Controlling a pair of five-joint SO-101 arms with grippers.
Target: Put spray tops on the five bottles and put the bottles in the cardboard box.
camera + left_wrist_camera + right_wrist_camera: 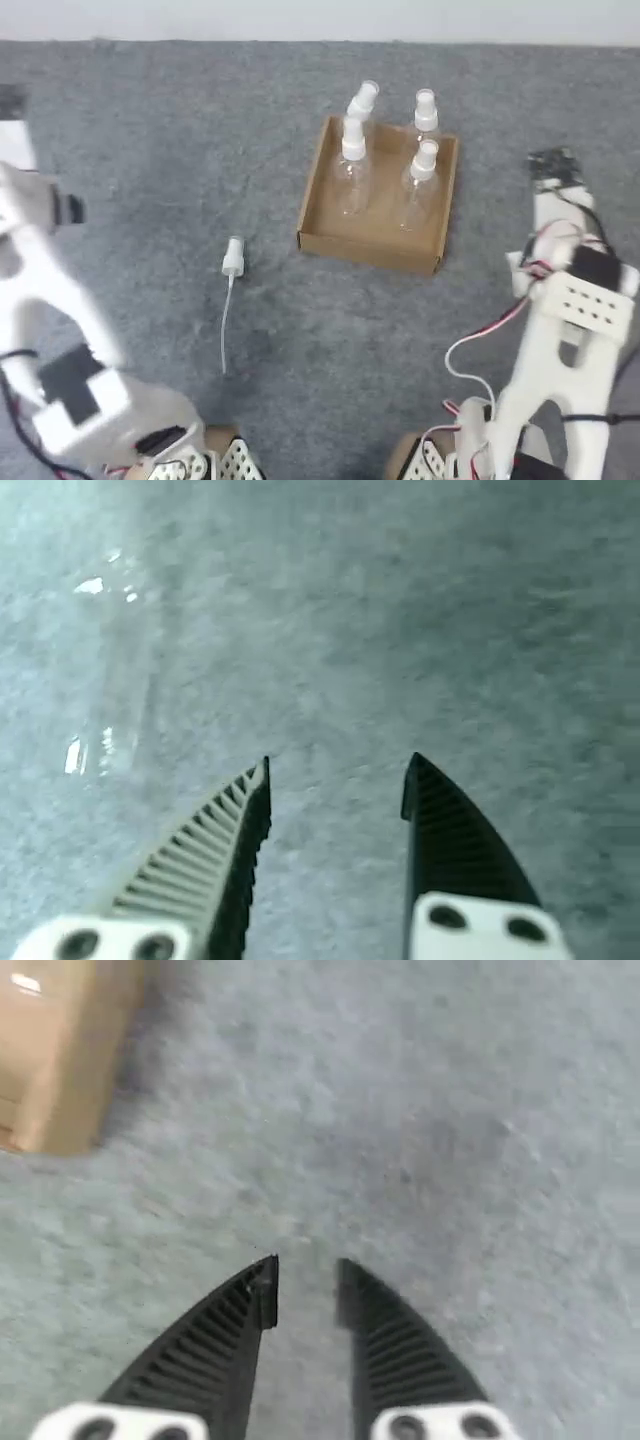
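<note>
The cardboard box point(322, 215) stands on the grey carpet right of centre and holds several clear bottles point(352, 172) with white spray tops on them. A loose white spray top point(232, 258) with its long tube lies on the carpet left of the box. In the left wrist view my left gripper point(338, 770) hovers open over the carpet, and a clear bottle point(112, 680) lies off to one side of it. My right gripper point(307, 1265) is open by a narrow gap above bare carpet, with a corner of the box point(60, 1050) beyond it. From above, the right gripper point(550, 166) sits to the right of the box.
The left arm's white body point(60, 300) fills the left edge and the right arm's body point(565, 330) the lower right, with loose wires point(480, 335) beside it. Grey carpet point(180, 130) covers the table up to a pale wall at the back.
</note>
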